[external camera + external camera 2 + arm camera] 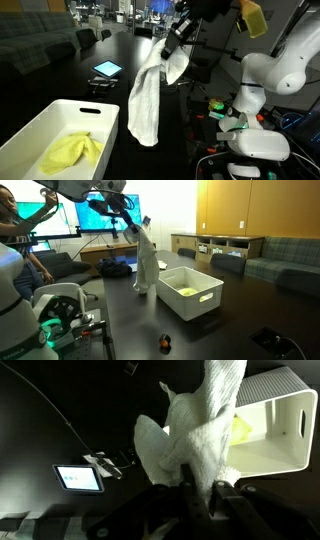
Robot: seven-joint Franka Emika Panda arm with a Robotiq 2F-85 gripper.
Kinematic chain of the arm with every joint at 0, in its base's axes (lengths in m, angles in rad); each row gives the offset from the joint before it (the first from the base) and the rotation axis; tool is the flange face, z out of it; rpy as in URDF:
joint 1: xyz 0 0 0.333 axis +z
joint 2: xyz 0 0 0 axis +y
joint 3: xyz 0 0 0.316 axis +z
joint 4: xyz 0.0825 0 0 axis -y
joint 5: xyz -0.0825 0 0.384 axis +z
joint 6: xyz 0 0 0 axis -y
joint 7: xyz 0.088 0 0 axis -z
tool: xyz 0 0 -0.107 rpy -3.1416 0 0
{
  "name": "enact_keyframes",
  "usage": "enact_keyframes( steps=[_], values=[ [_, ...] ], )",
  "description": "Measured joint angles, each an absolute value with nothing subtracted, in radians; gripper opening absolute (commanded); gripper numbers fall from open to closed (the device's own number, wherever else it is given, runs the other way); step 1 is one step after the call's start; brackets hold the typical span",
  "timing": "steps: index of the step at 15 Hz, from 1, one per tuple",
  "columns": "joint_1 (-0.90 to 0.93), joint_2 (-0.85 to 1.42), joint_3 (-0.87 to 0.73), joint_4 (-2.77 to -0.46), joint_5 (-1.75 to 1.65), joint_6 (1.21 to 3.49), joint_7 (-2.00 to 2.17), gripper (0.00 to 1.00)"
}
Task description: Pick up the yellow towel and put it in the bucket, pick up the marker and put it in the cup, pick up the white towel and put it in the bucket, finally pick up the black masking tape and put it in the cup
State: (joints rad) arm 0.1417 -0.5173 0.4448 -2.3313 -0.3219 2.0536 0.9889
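Claw clamped on white towel, which hangs beside bucket; yellow towel already inside; third step under way; next, likely carry towel over bucket and let go.

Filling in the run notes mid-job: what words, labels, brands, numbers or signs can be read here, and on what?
Only "EMIKA" can be read, on the white robot arm.
On the small flat device with a lit screen on the black table: too small and blurred.
On the large blue-lit monitor in the background: blurred, nothing legible.
On the white rectangular plastic bin: no label shows.
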Motion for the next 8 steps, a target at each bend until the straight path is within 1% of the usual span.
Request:
enact_keyframes(
  steps=[8],
  values=[
    [0.142, -0.473, 0.445, -2.320, -0.322, 2.127, 1.001, 0.11]
  ],
)
